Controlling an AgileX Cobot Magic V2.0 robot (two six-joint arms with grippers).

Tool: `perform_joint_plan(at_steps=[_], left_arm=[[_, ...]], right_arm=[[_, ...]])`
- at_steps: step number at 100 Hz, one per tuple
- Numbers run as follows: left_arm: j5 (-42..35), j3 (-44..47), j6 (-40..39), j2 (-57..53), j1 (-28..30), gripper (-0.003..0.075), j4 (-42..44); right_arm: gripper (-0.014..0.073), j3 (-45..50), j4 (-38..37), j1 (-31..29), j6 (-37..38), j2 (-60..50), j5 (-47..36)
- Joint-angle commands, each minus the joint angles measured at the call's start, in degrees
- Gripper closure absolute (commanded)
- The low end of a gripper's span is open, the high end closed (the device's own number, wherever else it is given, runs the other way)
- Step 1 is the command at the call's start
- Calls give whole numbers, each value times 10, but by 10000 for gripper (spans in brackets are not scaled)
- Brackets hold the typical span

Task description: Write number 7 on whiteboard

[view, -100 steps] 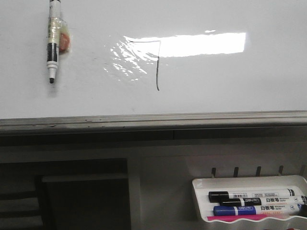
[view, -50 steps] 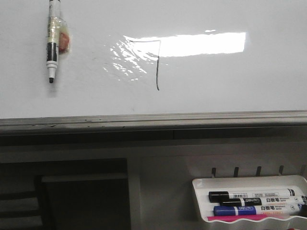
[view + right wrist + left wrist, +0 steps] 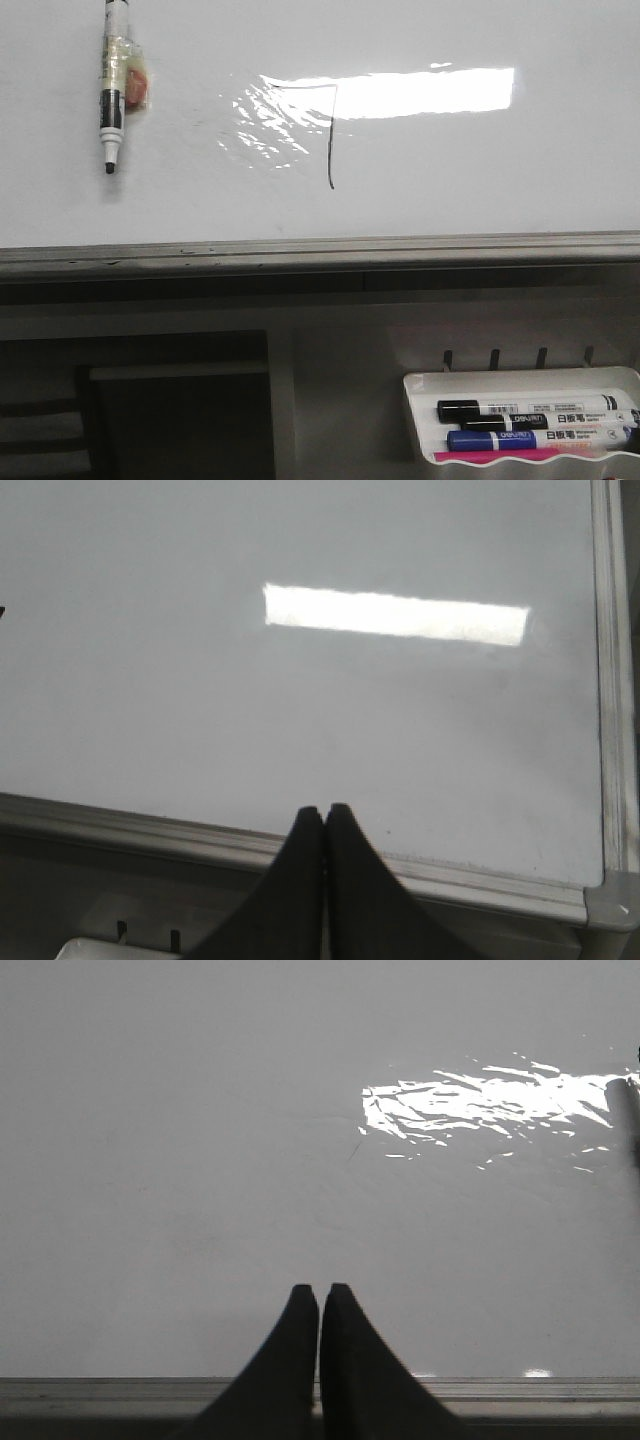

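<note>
Black 7 point(image 3: 331, 135) drawn on the whiteboard point(image 3: 450, 180), top bar running into the glare, long stroke dropping below it. Taped marker point(image 3: 111, 95) hanging at the board's upper left, tip down. Left gripper point(image 3: 319, 1300) pinched together, holding nothing. Right gripper point(image 3: 325, 820) same, closed and empty, over the board's lower edge.

The whiteboard point(image 3: 480, 180) is shiny white with a bright patch of light, and its edge strip point(image 3: 320, 250) is grey. The number 7 point(image 3: 330, 135) is made of thin black lines. The marker point(image 3: 112, 95) on the left is white with a black tip and black bands, with clear tape and an orange-pink bit beside it. The tray point(image 3: 415, 420) is white. It holds a black-capped pen point(image 3: 530, 408), a blue pen point(image 3: 535, 438) and something pink point(image 3: 520, 455). Both claws, left point(image 3: 320, 1305) and right point(image 3: 325, 825), are black.
</note>
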Motion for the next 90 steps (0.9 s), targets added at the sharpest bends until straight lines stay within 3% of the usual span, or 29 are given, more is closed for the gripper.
perform_joint_plan(at_steps=[1, 90], left_arm=[[-43, 21, -6, -18, 1, 741, -5], [-43, 21, -6, -18, 1, 741, -5]], right_arm=[[657, 17, -14, -4, 2, -14, -23], [657, 17, -13, -35, 2, -14, -20]])
